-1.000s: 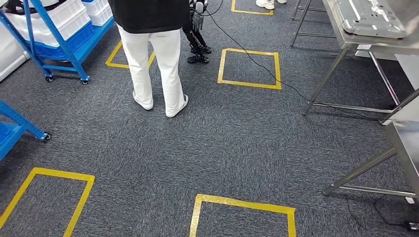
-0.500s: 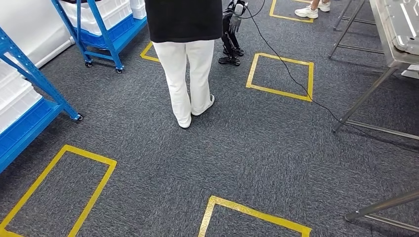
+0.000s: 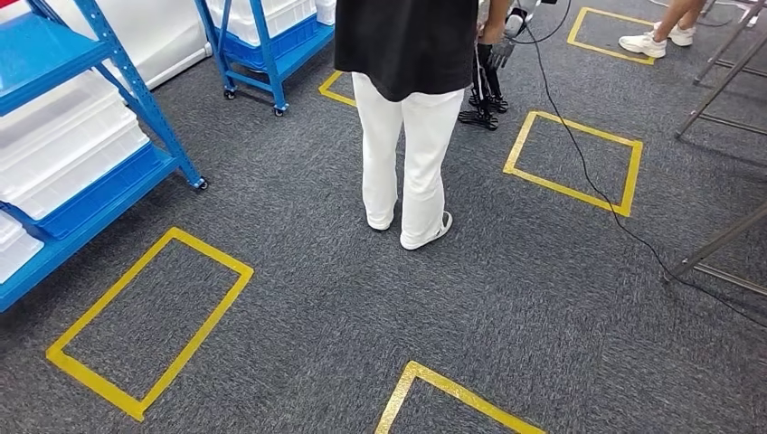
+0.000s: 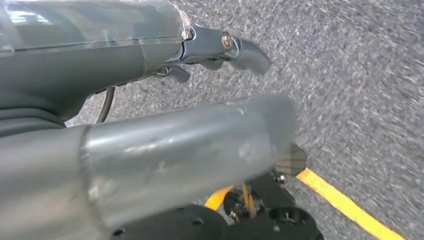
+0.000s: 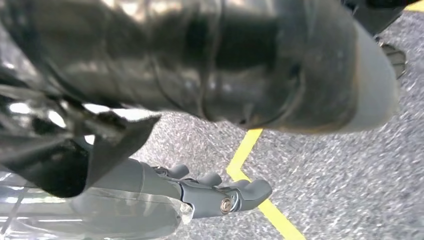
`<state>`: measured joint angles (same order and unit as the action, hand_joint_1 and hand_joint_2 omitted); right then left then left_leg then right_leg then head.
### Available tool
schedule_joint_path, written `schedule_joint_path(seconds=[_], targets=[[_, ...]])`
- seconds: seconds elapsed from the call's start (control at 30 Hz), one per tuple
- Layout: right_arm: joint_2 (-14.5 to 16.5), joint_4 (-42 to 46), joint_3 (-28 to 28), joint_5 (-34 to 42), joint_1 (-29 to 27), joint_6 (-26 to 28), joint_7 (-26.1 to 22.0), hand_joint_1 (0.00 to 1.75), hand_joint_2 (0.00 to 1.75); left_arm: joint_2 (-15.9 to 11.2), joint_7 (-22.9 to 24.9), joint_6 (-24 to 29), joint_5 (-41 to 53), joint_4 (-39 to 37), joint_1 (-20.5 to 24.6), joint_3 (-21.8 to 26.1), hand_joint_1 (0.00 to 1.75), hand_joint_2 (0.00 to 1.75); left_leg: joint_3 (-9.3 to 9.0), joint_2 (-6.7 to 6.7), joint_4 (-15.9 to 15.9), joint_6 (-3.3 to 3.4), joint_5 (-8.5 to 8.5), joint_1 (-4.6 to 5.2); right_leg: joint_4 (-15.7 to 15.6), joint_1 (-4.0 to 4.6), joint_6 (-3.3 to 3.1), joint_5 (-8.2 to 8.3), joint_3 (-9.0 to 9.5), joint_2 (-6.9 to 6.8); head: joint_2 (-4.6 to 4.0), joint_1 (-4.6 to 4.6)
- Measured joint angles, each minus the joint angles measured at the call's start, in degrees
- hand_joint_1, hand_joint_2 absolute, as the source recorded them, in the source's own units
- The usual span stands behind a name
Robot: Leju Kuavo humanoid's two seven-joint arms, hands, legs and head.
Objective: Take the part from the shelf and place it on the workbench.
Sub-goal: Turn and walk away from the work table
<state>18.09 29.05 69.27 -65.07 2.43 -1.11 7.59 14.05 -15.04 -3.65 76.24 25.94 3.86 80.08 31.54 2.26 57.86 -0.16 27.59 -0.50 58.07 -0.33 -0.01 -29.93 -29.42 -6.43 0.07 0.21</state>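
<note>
Left hand (image 4: 220, 47) hanging above grey carpet (image 3: 298, 298), fingers loosely extended, holding nothing, right hand (image 5: 220, 192) likewise empty with fingers apart over yellow floor tape (image 5: 247, 150), blue shelf (image 3: 99, 163) with white bins at left, part not discernible, person (image 3: 411, 108) in white trousers standing ahead.

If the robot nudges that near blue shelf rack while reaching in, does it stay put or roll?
Likely rolls: the shelf rack stands on small casters, and whether they are locked cannot be told. The carpet should add some drag. The white bins on it look light, so little weight may hold it in place.
</note>
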Motion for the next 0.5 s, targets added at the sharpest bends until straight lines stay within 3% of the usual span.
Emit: schedule_joint_path(seconds=[0.03, 0.1, 0.17, 0.2, 0.23, 0.27, 0.33, 0.4, 0.47, 0.5], targets=[[0.0, 0.0, 0.0, -0.1, 0.2, -0.1, 0.0, 0.00, 0.00, 0.0, 0.0, 0.0, 0.0, 0.0, -0.1, 0.0, 0.00, 0.00, -0.10, -0.48, -0.3, 0.36, -0.17, -0.07, 0.2, -0.13, 0.33, -0.25, 0.15, 0.35, 0.00, 0.01], [0.0, 0.0, 0.1, -0.2, 0.3, -0.3, -0.1, 0.00, 0.00, 0.0, 0.1, 0.0, 0.0, 0.0, -0.1, 0.0, 0.00, 0.00, -0.38, -1.47, -0.8, 1.18, -0.54, -0.32, 3.1, -0.36, 0.82, -2.44, -0.92, 2.80, 0.00, 0.02], [0.0, 0.0, 0.3, -0.2, 0.1, -0.5, -0.1, 0.00, 0.00, 0.0, 0.1, 0.0, 0.0, 0.0, 0.1, -0.1, 0.00, 0.00, -0.35, -2.50, -0.9, 1.67, -0.69, -0.29, 10.2, -0.46, 1.00, -6.23, -4.37, 5.48, 0.00, 0.01], [0.0, 0.0, 0.4, -0.2, 0.1, -0.6, -0.1, 0.00, 0.00, 0.0, 0.1, 0.0, 0.0, 0.0, 0.2, -0.1, 0.00, 0.00, -0.29, -3.14, -0.9, 1.77, -0.70, -0.21, 13.8, -0.46, 1.03, -7.55, -6.25, 5.95, 0.00, 0.01], [0.0, 0.0, 0.5, -0.2, 0.0, -0.6, -0.1, 0.00, 0.00, 0.0, 0.1, 0.0, 0.0, 0.0, 0.2, -0.1, 0.00, 0.00, -0.30, -3.84, -0.9, 1.82, -0.70, -0.13, 16.0, -0.45, 1.01, -7.80, -7.49, 6.12, 0.00, 0.01], [0.0, 0.0, 0.5, -0.2, 0.0, -0.6, -0.1, 0.00, 0.00, 0.0, 0.1, 0.0, 0.0, 0.0, 0.2, -0.1, 0.00, 0.00, -0.36, -4.65, -0.8, 1.82, -0.70, -0.08, 15.9, -0.45, 0.93, -6.79, -7.74, 6.26, 0.00, 0.01], [0.0, 0.0, 0.6, -0.3, 0.0, -0.7, -0.1, 0.00, 0.00, 0.0, 0.1, -0.1, 0.0, 0.0, 0.1, -0.1, 0.00, 0.00, -0.54, -6.28, -0.7, 1.72, -0.63, -0.07, 9.9, -0.46, 0.58, -2.27, -5.42, 7.28, 0.00, 0.01], [0.0, 0.1, 0.7, -0.4, -0.2, -0.9, -0.2, 0.00, 0.00, 0.1, 0.1, -0.2, 0.0, 0.0, 0.2, -0.2, 0.00, 0.00, -0.36, -7.69, -0.5, 1.36, -0.53, -0.02, 3.0, -0.56, 0.09, 0.75, -2.64, 10.21, 0.00, 0.01], [0.0, 0.3, 0.9, -0.6, -0.1, -1.0, -0.3, 0.00, 0.00, 0.2, 0.2, -0.2, 0.0, 0.0, 0.2, -0.2, 0.00, 0.00, 0.10, -8.94, -0.4, 0.63, -0.59, -0.15, 0.8, -0.46, -0.27, 0.98, -1.82, 11.61, 0.00, 0.01], [0.0, 0.3, 0.9, -0.7, 0.0, -1.1, -0.3, 0.00, 0.00, 0.2, 0.2, -0.3, 0.0, 0.0, 0.1, -0.3, 0.00, 0.00, 0.32, -9.64, -0.4, 0.19, -0.70, -0.22, 0.6, -0.43, -0.44, 1.04, -1.73, 10.97, 0.00, 0.01]])
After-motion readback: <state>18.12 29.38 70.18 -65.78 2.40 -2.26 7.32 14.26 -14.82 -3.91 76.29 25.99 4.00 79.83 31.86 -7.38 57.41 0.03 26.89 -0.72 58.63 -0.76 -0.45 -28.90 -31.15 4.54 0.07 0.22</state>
